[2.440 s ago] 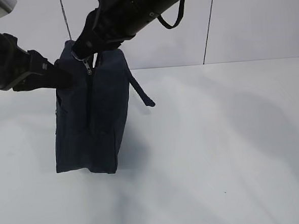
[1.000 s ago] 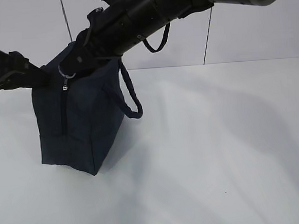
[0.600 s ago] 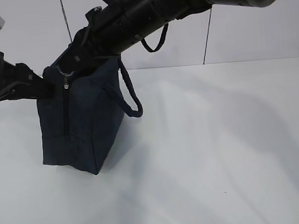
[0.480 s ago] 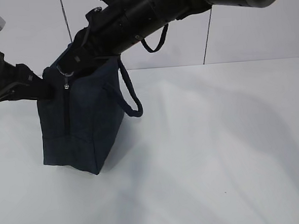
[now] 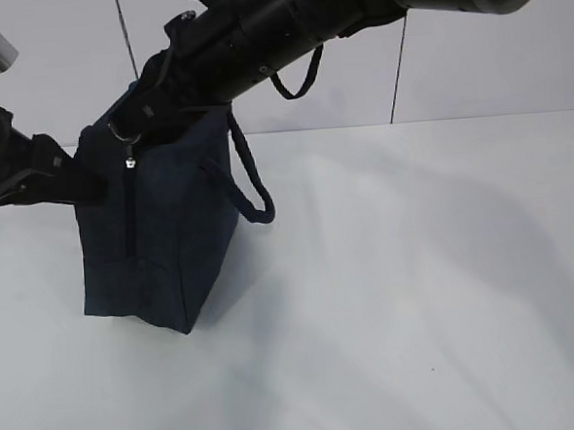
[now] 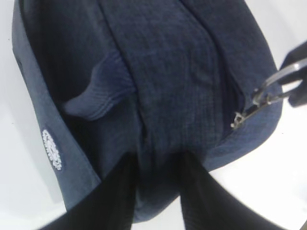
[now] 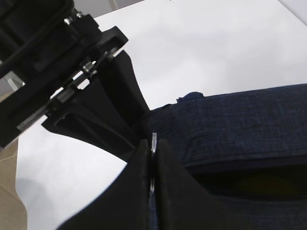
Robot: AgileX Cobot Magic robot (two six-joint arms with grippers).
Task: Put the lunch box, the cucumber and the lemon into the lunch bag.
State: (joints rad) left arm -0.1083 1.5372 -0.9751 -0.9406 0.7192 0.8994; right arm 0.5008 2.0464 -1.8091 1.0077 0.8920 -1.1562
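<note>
On white table [image 5: 417,265], upright lunch bag [image 5: 157,233], zipper vertical.

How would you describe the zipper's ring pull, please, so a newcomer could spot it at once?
Find the navy bag standing left on the white table. At its top front corner, where the right end effector pinches, hangs the ring pull: the only shiny silver piece on dark fabric.

The lunch bag [image 5: 157,233] stands on the table [image 5: 417,265], left of its middle. My left gripper [image 6: 158,167] is at the bag's left end; my right gripper [image 7: 152,158] is above it, at its ring pull [image 5: 124,135]
</note>
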